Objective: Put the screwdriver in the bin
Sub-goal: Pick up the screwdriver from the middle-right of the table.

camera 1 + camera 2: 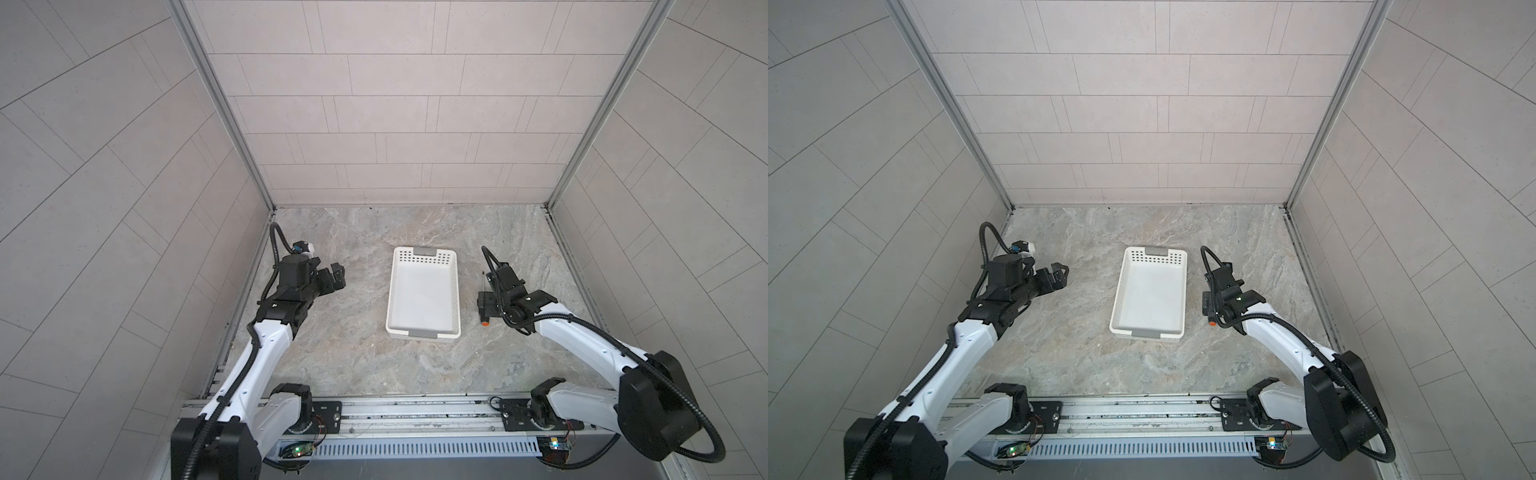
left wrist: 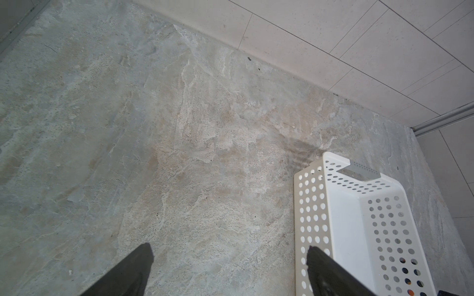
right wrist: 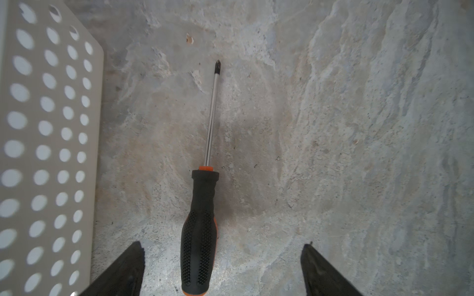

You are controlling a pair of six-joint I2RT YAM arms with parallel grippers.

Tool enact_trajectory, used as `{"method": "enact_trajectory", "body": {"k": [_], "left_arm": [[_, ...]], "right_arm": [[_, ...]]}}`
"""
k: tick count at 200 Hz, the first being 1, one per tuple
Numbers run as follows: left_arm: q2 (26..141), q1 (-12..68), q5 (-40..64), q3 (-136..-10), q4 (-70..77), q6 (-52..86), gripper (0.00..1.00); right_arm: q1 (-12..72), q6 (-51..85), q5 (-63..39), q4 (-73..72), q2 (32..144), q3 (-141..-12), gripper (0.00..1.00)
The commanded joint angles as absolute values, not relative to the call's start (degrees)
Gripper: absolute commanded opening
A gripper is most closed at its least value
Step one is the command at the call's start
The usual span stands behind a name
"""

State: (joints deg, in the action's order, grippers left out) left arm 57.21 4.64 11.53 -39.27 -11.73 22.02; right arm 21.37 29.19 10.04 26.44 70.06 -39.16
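Flat on the worktop (image 1: 353,353), just beside the bin (image 1: 390,299), not in it: screwdriver (image 3: 202,217). Wide apart: right fingers (image 3: 123,271), one each side of it, not touching. Also wide: left fingers (image 2: 128,274), holding nothing.

Screwdriver (image 3: 200,230): bright metal shaft, stippled black rubbery handle, orange trim. Bin (image 1: 424,261): smooth white perforated plastic. Surface (image 1: 340,353): rough, matt, stone-look.

Soft, even brightness with no glare, only faint smudgy shadows on the counter (image 3: 333,153) beside the screwdriver (image 3: 200,243). Both top views stretch the walls (image 1: 374,104) at the edges; in the right wrist view the bin (image 3: 38,153) is blurred, too close for focus.
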Motion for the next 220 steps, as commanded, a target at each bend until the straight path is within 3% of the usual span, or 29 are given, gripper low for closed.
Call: {"method": "enact_trajectory", "body": {"k": [1,50,70,172,220], "left_arm": [[54.8,4.8,10.7,-37.8,-10.4,22.2,1.0],[52.2,4.8,9.2,-37.1,-11.3,22.1,1.0],[51.5,4.8,8.6,-36.5,-10.7,22.5,1.0],[52.5,4.9,7.5,-36.0,-9.6,22.8,1.0],[52.5,4.8,6.9,-35.9,-9.8,22.8,1.0]], "right_arm": [[21.6,30.3,8.7,23.3,72.1,-38.4,0.82],[21.6,30.1,6.3,19.2,78.3,-38.2,0.71],[21.6,30.1,6.2,17.9,80.8,-38.6,0.6],[21.2,30.2,6.3,16.1,83.7,-38.3,0.26],[20.2,30.6,6.0,15.9,81.8,-36.8,0.18]]}}
